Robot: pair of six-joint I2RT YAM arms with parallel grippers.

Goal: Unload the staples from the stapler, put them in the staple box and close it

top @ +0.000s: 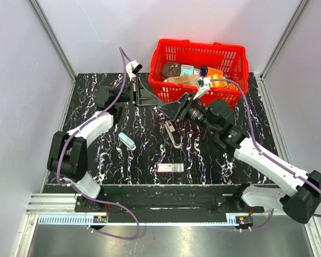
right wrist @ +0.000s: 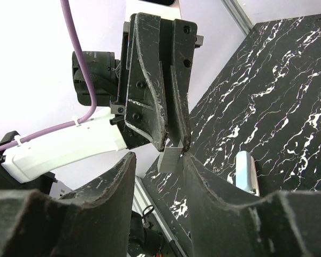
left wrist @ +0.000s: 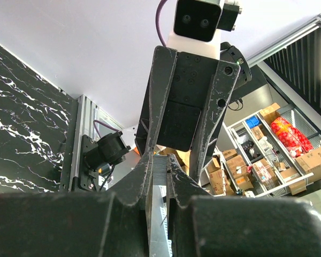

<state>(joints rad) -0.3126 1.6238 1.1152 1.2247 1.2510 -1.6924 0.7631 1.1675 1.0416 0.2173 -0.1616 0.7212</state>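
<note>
My left gripper is shut on a short grey strip of staples and holds it up above the table. In the right wrist view the strip sticks out of the left gripper's fingertips. My right gripper faces the left one, open, with its two fingers on either side of the strip and not touching it. The stapler lies open on the black marble table, just in front of the two grippers.
A light blue oblong piece lies on the table left of the stapler; it also shows in the right wrist view. A small staple box lies near the front edge. A red basket of items stands at the back.
</note>
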